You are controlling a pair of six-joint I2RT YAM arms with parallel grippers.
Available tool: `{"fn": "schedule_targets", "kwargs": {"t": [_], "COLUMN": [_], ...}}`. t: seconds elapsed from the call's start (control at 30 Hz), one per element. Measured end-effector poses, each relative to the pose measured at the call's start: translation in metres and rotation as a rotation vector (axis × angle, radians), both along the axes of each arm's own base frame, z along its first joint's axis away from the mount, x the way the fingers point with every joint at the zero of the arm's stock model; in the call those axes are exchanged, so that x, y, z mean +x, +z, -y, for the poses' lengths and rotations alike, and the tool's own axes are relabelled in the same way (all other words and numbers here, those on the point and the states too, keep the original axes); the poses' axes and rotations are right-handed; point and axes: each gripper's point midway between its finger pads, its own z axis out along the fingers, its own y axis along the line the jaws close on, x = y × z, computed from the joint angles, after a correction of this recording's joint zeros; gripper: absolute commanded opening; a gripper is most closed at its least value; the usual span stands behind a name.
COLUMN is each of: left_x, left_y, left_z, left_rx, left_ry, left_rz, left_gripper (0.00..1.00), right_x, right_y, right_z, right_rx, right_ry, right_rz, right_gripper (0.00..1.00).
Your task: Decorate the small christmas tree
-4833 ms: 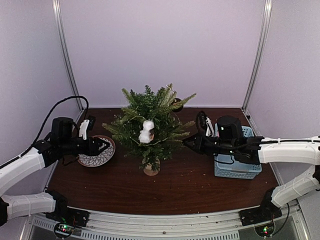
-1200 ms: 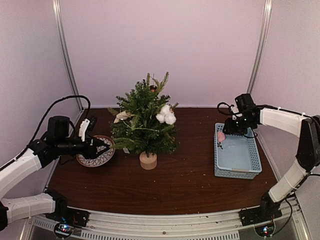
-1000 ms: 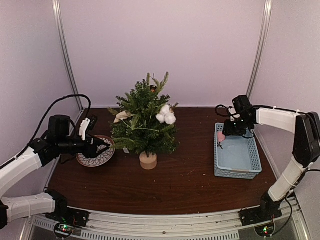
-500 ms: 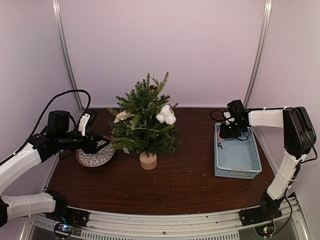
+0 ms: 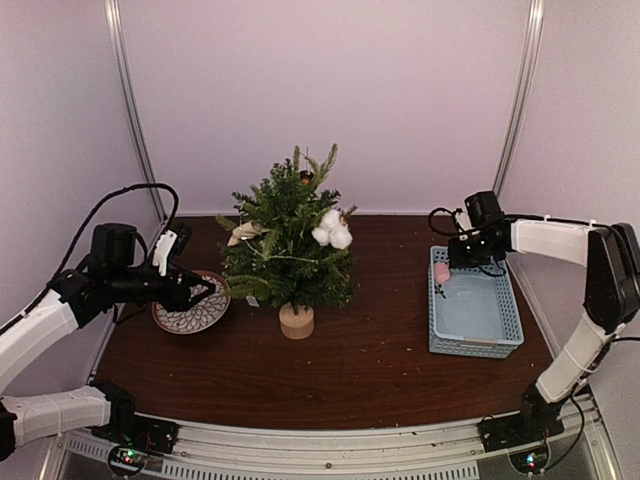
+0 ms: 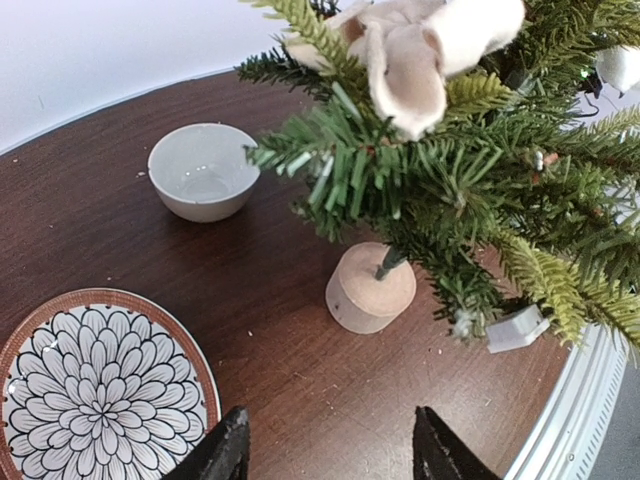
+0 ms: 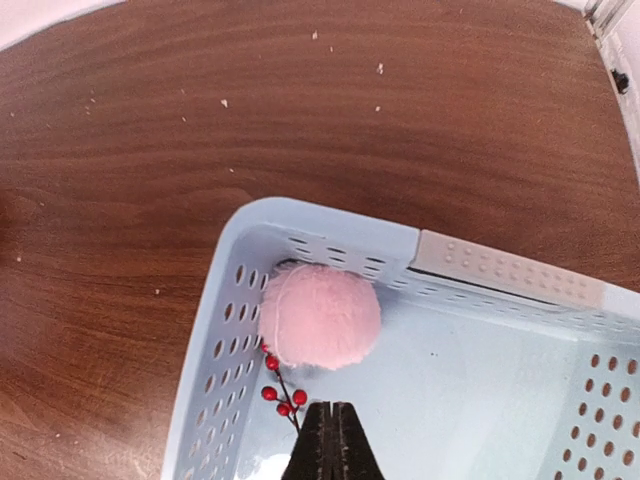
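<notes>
Small christmas tree (image 5: 290, 250) in the middle of the tabletop (image 5: 380, 370)
It has prickly green needles and a round wooden stump. The right pincer (image 7: 335, 432), tips pressed together, points down over a holey blue basket (image 7: 500, 268) by a fluffy pink ball (image 7: 320, 315). The left pincer (image 6: 330, 458) stretches out flat, tips apart.

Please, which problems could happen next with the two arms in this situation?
1. The right gripper is shut beside the red berry sprig and pink pompom in the blue basket, apparently holding nothing; it may lift away empty.
2. The open left gripper hovers close to the low branches of the small christmas tree; moving forward might snag them and tip the tree on its narrow wooden base.
</notes>
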Motion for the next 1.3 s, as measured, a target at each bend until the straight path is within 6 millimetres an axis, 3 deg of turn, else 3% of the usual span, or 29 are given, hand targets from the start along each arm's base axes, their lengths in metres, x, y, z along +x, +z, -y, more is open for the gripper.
{"fn": "schedule_targets", "kwargs": {"t": [0.1,0.2,0.37,0.57,0.9,1.1,1.17,1.27,1.3], "left_x": [-0.002,-0.004,-0.005,-0.004,-0.003,-0.001,0.000,0.000,0.000], "left_y": [0.001,0.005,0.010,0.013,0.010,0.005,0.004,0.004,0.004], "left_z": [-0.002,-0.002,-0.004,-0.006,-0.008,-0.008,-0.008,-0.009,-0.009], "left_rx": [0.004,0.000,-0.003,-0.002,0.004,0.014,0.016,0.017,0.017], "left_ry": [0.002,0.001,0.008,0.022,0.038,0.044,0.045,0.048,0.048], "left_rz": [0.005,0.021,0.040,0.052,0.040,0.025,0.023,0.023,0.022], "left_gripper": [0.56,0.56,0.56,0.56,0.56,0.56,0.56,0.56,0.56], "right_x": [-0.006,-0.006,-0.002,0.001,0.039,0.043,0.041,0.040,0.040], "right_y": [0.029,0.040,0.001,-0.033,-0.034,-0.041,-0.043,-0.043,-0.043], "right_z": [0.003,0.001,-0.003,-0.003,0.007,0.002,0.000,-0.002,-0.003], "right_rx": [0.001,0.004,-0.003,-0.019,-0.004,0.031,0.041,0.054,0.053], "right_ry": [0.004,0.022,0.041,0.049,0.015,0.041,0.051,0.054,0.063], "right_rz": [0.074,0.111,0.026,-0.047,-0.047,-0.077,-0.089,-0.096,-0.094], "right_gripper": [0.21,0.28,0.37,0.36,0.38,0.34,0.24,0.00,0.00]}}
